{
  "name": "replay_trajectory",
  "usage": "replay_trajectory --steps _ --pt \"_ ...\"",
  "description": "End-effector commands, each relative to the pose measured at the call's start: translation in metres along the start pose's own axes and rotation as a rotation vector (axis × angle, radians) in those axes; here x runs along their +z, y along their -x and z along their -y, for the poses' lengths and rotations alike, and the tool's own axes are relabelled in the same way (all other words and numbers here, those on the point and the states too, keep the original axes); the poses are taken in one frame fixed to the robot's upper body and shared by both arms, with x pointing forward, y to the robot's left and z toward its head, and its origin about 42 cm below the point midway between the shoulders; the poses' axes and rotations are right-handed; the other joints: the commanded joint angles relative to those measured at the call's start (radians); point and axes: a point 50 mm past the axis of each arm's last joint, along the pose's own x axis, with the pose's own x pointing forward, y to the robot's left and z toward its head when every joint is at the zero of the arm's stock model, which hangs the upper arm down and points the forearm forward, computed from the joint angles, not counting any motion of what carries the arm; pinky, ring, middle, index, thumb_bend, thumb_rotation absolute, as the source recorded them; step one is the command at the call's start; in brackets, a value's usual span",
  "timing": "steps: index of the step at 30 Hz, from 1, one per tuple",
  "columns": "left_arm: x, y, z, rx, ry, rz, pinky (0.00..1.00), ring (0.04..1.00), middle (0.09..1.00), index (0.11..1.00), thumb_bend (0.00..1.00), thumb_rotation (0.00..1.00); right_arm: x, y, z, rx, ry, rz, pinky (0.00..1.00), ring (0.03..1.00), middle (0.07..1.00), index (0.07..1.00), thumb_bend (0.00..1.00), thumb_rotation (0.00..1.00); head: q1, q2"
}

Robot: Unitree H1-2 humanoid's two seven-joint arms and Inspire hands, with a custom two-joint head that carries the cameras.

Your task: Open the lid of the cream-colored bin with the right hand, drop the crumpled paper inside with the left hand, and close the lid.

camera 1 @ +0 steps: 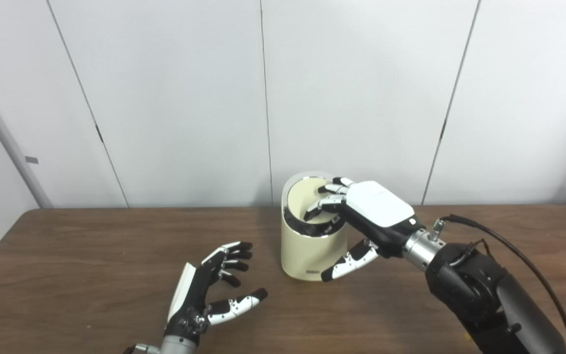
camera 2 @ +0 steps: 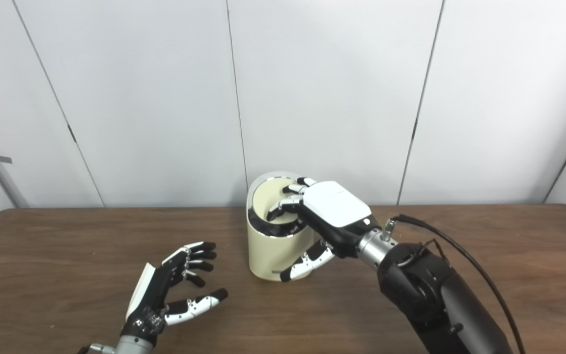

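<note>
Nearest, the left robot hand hovers over the dark brown wooden table, empty, fingers spread apart. Farther back and to its right stands the cream-colored cylindrical bin. The right robot hand rests on the bin's top, fingers pressing its tilted swing lid, thumb outside against the wall.

Matt cream bin with shiny metal rim on wood-grain table.
</note>
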Motion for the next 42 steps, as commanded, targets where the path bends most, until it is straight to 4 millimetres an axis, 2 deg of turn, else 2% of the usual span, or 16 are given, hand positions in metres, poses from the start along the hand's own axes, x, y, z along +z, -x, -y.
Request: replay_trajectory --steps 1,5,16,26,30,33,42 --pt "0.018 -0.008 -0.004 0.018 0.003 0.072 0.53 0.674 0.739 0.77 0.71 0.1 -0.004 0.004 -0.004 0.054 0.053 0.004 0.95 0.891 0.696 0.687 0.76 0.42 0.0 0.001" --pt "0.019 -0.007 -0.005 0.018 0.001 0.069 0.54 0.68 0.742 0.773 0.71 0.11 -0.004 0.005 -0.007 0.075 0.055 0.005 0.99 0.895 0.697 0.684 0.76 0.45 0.002 0.006" --pt "0.02 -0.006 -0.005 0.021 0.0 0.065 0.53 0.67 0.737 0.771 0.71 0.1 -0.004 0.005 -0.011 0.132 0.071 0.006 1.0 0.894 0.696 0.69 0.77 0.52 0.006 0.015" --pt "0.018 -0.009 -0.006 0.018 0.001 0.069 0.52 0.669 0.737 0.77 0.71 0.11 -0.004 0.005 -0.008 0.124 0.042 -0.004 1.0 0.902 0.7 0.699 0.76 0.52 0.003 0.01" --pt "0.019 -0.01 -0.006 0.015 0.007 0.067 0.52 0.669 0.735 0.768 0.71 0.11 -0.006 0.007 0.001 0.08 -0.009 -0.017 0.99 0.906 0.709 0.699 0.74 0.51 0.004 0.008" --pt "0.018 -0.01 -0.006 0.013 0.005 0.066 0.52 0.669 0.736 0.769 0.71 0.1 -0.006 0.007 0.009 0.034 -0.032 -0.026 0.99 0.906 0.722 0.709 0.74 0.47 0.003 0.005" --pt "0.019 -0.011 -0.007 0.01 0.003 0.068 0.53 0.673 0.734 0.769 0.72 0.11 -0.003 0.012 0.036 -0.16 -0.071 -0.035 1.0 0.895 0.734 0.738 0.69 0.49 0.001 0.003"
